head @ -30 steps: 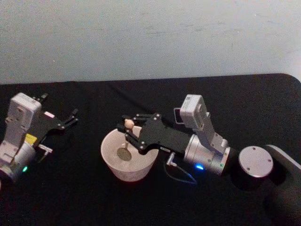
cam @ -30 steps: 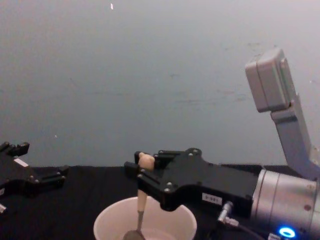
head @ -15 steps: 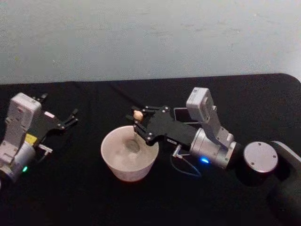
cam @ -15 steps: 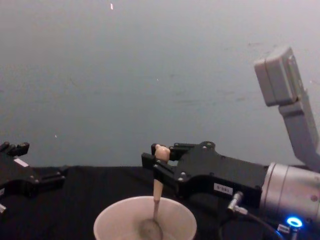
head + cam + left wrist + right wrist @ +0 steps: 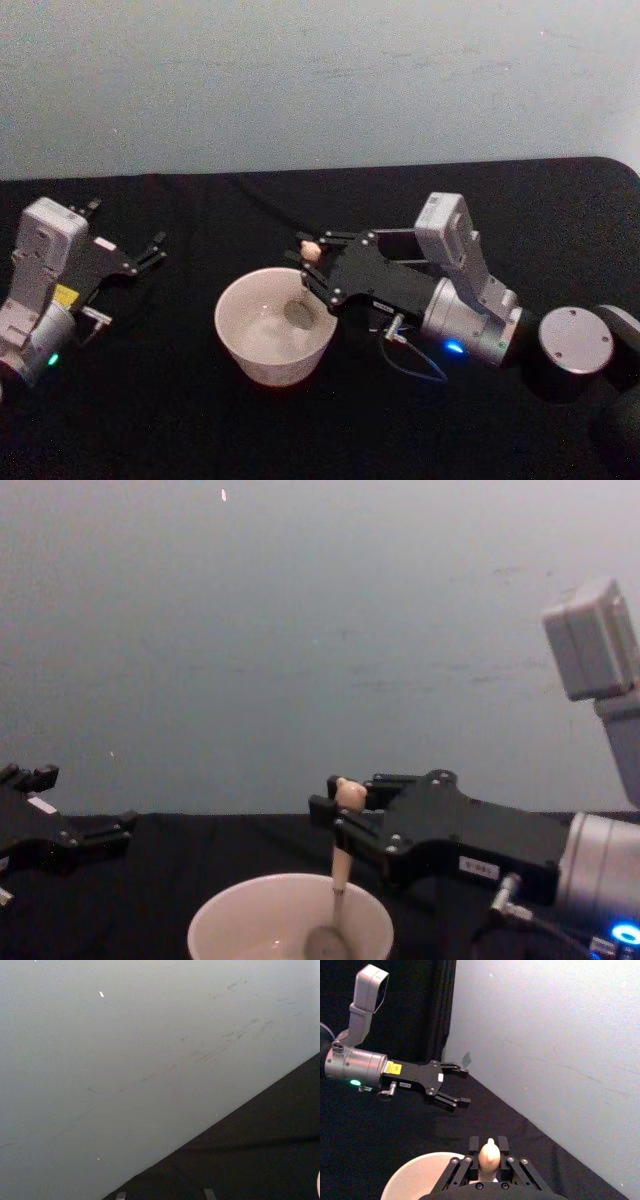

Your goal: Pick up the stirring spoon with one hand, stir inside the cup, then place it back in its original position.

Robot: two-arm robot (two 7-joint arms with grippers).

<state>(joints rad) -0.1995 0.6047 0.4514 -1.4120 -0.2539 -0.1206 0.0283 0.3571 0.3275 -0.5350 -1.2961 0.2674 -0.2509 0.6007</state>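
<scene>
- Wooden handle of the stirring spoon [image 5: 339,872] is pinched just under its bear knob by your right gripper [image 5: 336,816], jaws closed narrow on it.
- The spoon's metal bowl sits low inside the cup [image 5: 262,366]; over the last second it swept from centre toward the right wall.
- So the stir looks under way, and the dark holder [image 5: 398,242] waits just behind.
- Your left gripper [image 5: 152,252] sits parked well to the left, fingers spread.

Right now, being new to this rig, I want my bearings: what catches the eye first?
The right gripper hangs at the black table centre, its jaws shut on a small wooden-handled spoon with a bear-head knob, metal bowl down inside the wide cream-white round cup. The left gripper sits at the table's left, jaws open, apart from the cup.
</scene>
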